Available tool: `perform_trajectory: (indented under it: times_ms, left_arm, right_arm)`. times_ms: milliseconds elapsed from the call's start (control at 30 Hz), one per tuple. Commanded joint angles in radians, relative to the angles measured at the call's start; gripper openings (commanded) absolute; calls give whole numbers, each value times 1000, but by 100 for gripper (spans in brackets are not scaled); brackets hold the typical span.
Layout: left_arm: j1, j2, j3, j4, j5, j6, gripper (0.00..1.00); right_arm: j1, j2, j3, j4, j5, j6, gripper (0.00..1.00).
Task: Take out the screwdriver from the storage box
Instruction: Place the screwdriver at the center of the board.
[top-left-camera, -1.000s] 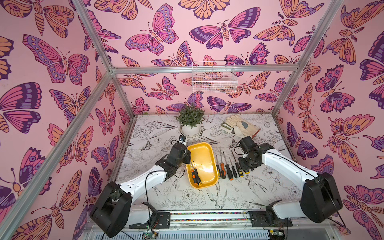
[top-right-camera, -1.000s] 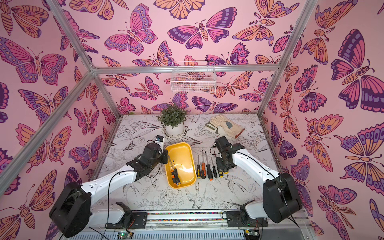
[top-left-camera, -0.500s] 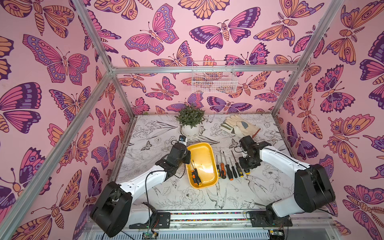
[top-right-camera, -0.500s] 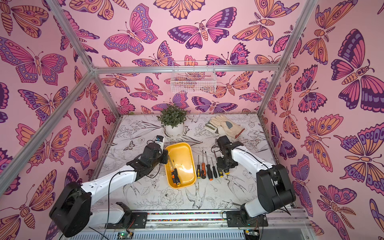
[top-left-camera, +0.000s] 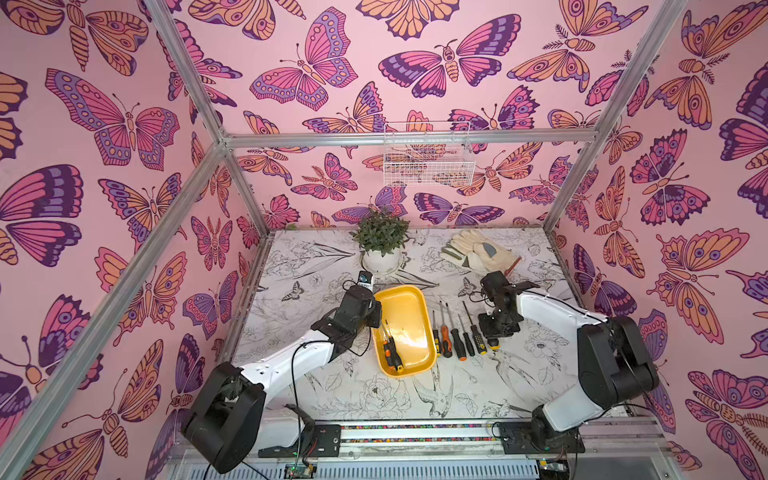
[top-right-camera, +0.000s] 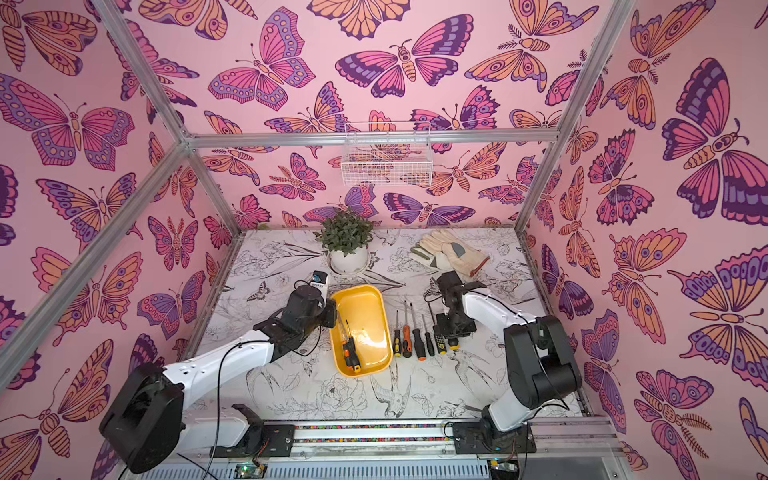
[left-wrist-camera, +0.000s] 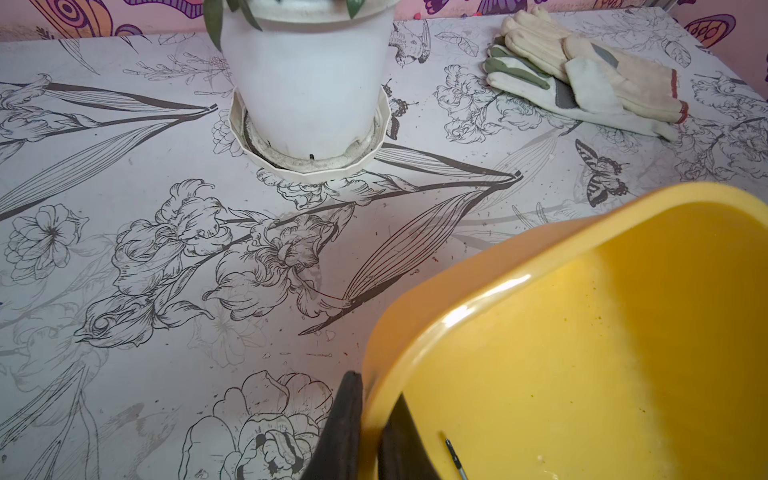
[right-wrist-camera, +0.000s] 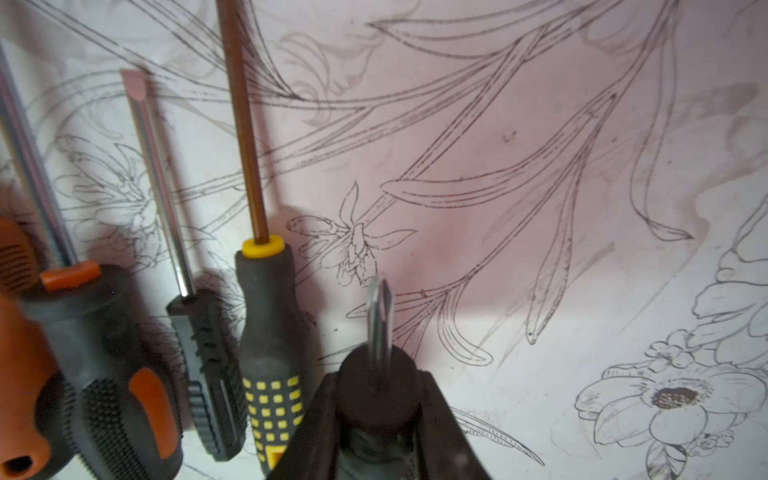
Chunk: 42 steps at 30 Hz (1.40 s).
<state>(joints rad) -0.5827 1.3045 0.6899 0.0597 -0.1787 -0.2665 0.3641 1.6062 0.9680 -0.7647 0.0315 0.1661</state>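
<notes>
Flower-print table (top-left-camera: 340, 399) in a butterfly-papered cell: a row of screwdrivers out of the box.
The held screwdriver (right-wrist-camera: 379, 353) has a stubby dark handle and a short bright shaft. The right fingers (right-wrist-camera: 318, 432) grip its handle, low at the end of the row (top-left-camera: 457, 345) farthest from the shallow yellow box (top-left-camera: 415, 299). An orange-and-black pair (top-left-camera: 391, 352) lies in the box. Since a second ago the right elbow has swung in and stands steeper, and the wrist has come down, while the box and left arm have kept their places. The left arm reaches low and forward, with the left fingers (left-wrist-camera: 343, 432) pinched on the box rim.
</notes>
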Motion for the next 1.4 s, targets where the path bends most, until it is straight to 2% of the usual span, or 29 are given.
perform_trajectory:
  times_ms: [0, 433, 900, 1367]
  left_arm:
    - [-3, 16, -19, -27, 1, 39, 0]
    - [-2, 7, -26, -27, -2, 37, 0]
    - [-4, 1, -26, -27, 0, 38, 0]
    - [-5, 1, -27, -28, 7, 39, 0]
  right_arm:
    - [-8, 16, 15, 8, -19, -10, 0]
    - [-21, 61, 3, 31, -31, -10, 0]
    - [-31, 58, 0, 35, -30, -7, 29]
    - [-39, 34, -3, 40, -35, 1, 38]
